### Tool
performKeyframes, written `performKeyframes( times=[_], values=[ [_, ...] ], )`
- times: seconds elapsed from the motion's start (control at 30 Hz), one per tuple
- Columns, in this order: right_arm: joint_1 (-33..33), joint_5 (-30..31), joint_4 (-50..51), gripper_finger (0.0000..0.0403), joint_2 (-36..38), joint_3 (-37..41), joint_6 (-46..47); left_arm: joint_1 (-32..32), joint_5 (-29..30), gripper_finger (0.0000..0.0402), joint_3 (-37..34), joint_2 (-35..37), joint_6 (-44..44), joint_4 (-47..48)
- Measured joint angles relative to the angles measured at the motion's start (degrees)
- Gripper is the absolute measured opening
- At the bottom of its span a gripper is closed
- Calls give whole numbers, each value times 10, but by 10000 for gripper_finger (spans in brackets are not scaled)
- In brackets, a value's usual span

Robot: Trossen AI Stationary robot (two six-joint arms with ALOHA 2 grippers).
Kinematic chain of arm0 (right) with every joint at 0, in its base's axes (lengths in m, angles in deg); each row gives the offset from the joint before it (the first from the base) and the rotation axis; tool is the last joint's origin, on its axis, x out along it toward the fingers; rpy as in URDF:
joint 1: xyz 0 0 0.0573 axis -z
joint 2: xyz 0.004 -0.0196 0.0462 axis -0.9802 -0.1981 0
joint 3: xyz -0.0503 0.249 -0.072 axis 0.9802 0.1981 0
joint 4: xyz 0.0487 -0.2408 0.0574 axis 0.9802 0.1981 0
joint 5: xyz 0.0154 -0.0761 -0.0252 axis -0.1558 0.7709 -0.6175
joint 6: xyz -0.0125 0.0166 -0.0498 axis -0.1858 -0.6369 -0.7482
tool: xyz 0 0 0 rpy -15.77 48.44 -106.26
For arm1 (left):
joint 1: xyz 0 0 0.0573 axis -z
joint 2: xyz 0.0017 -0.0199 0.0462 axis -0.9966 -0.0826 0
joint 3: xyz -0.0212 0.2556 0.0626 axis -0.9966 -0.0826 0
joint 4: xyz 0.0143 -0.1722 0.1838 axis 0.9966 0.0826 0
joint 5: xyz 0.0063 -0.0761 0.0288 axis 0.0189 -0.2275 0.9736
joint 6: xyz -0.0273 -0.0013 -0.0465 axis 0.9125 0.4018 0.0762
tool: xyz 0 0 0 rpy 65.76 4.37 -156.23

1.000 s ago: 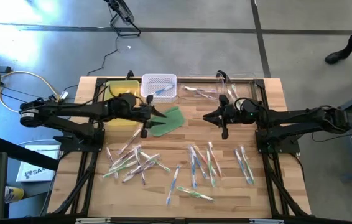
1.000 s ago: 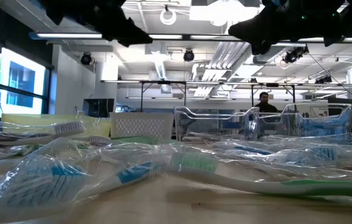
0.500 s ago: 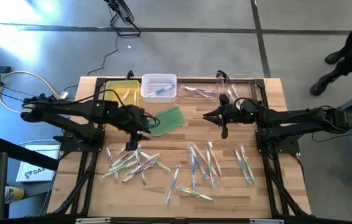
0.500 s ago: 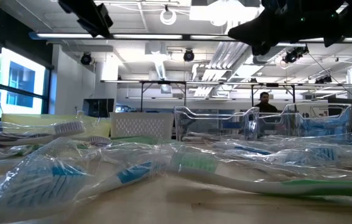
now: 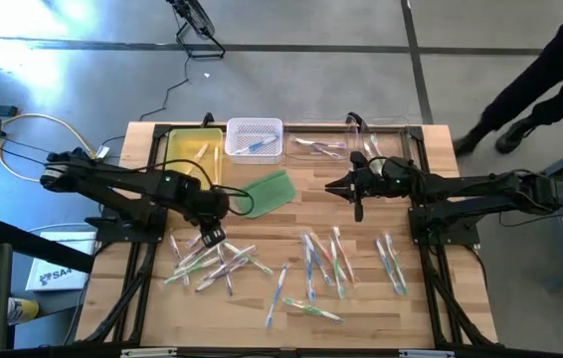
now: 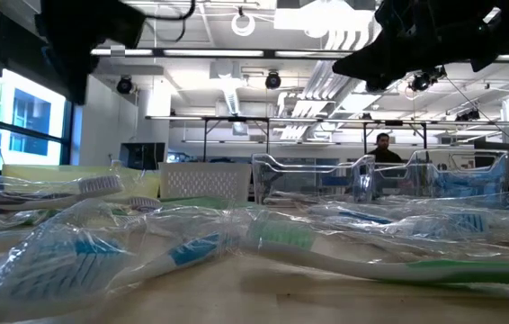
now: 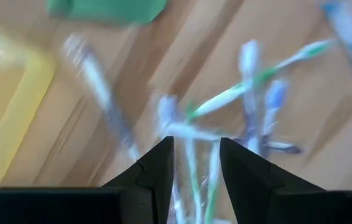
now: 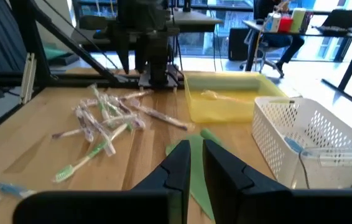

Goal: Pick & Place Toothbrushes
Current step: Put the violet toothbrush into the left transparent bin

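The toothbrushes (image 5: 212, 261) lie scattered on the tabletop (image 5: 291, 214) in loose clusters: one on the left, one in the middle (image 5: 323, 261) and a few farther right (image 5: 391, 261), most in clear wrappers. A few more already rest in the white basket (image 5: 254, 139) and the clear tray (image 5: 326, 147) at the far edge, with a yellow tray (image 5: 194, 149) beside them and a flat green pad (image 5: 267, 192) just in front.

The left gripper (image 5: 214, 236) hangs over the far edge of the left cluster, its jaws apart with nothing between them. In the left wrist view the gap between the fingers (image 7: 157, 167) looks straight down on several crossed brushes (image 7: 226, 99), some running roughly along the gap, others across it; which one is aimed at cannot be told.

The right gripper (image 5: 339, 186) hovers well above bare wood near the middle of the tabletop, jaws nearly together and empty, well apart from any brush.

The left arm is plainly the nearer one. The coming pick likely turns on squaring the jaws across one handle's long axis, since the tangled, slippery wrappers could make two brushes come up together
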Motion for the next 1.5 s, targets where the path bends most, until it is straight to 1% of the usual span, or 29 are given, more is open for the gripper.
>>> performKeyframes(
  times=[0.1,0.2,0.27,0.33,0.43,0.53,0.73,0.83,0.97,1.07,1.13,1.23,1.33,1.4,1.5],
  values=[
    [0,0,5,36,0,0,0,0,0,125,0,-22,44,46],
    [0,0,7,36,0,0,-17,0,-8,125,-1,-42,115,89],
    [0,0,7,36,0,0,-29,0,-9,125,-2,-51,150,90],
    [0,0,7,36,0,0,-30,0,-10,125,-12,-58,160,79],
    [0,0,14,36,0,0,-30,0,-11,125,-28,-69,160,37],
    [0,0,30,36,0,0,-30,-5,-31,125,-42,-76,157,28],
    [0,0,35,36,0,0,-29,-4,-38,125,-59,-97,124,17],
    [0,0,33,36,0,0,-29,-4,-35,125,-60,-105,111,5],
    [0,0,31,36,0,0,-28,-4,-7,125,-59,-112,95,12],
    [0,0,31,36,0,0,-29,-4,-9,127,-60,-116,101,20],
    [0,0,32,36,0,0,-29,-4,-10,136,-60,-121,103,20],
    [0,0,31,36,0,0,-29,-4,-9,162,-60,-120,105,34],
    [0,0,32,36,0,0,-29,-4,6,188,-60,-125,111,44],
    [0,0,32,36,0,0,-29,-4,8,196,-60,-123,111,61],
    [0,0,32,36,0,0,-29,-4,8,198,-60,-124,109,58]
  ],
)
